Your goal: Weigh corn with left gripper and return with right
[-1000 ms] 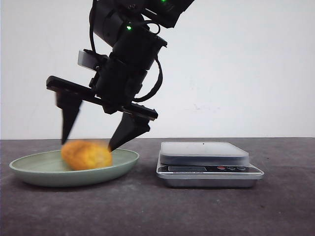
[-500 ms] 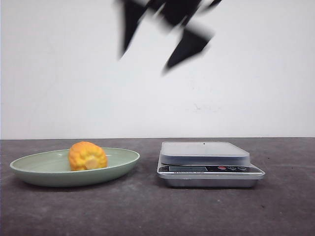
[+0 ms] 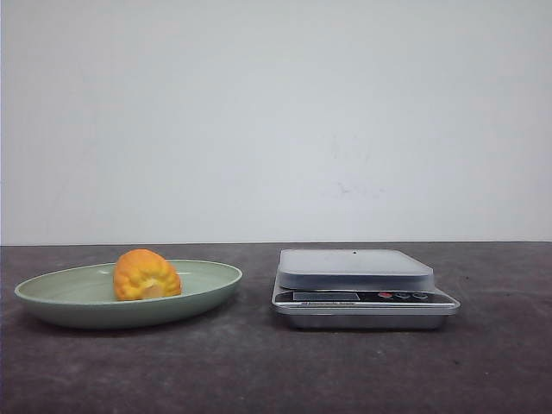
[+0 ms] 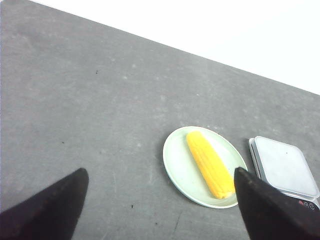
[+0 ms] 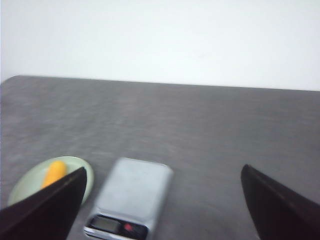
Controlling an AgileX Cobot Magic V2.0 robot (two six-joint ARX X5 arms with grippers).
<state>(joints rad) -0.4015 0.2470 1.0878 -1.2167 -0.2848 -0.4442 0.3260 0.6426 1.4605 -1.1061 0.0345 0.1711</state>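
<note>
Status for you: corn lies in green plate, left of scale, not touching it. Scale platform bare. Left wrist view shows it as long cob, not stub.

Left gripper: fingers spread wide, holding nothing, high above table. Right gripper: same, spread wide, empty, well above scale.

Front view shows no arm.

My read: you're either at very start or fully done; layout alone can't separate them.
</note>
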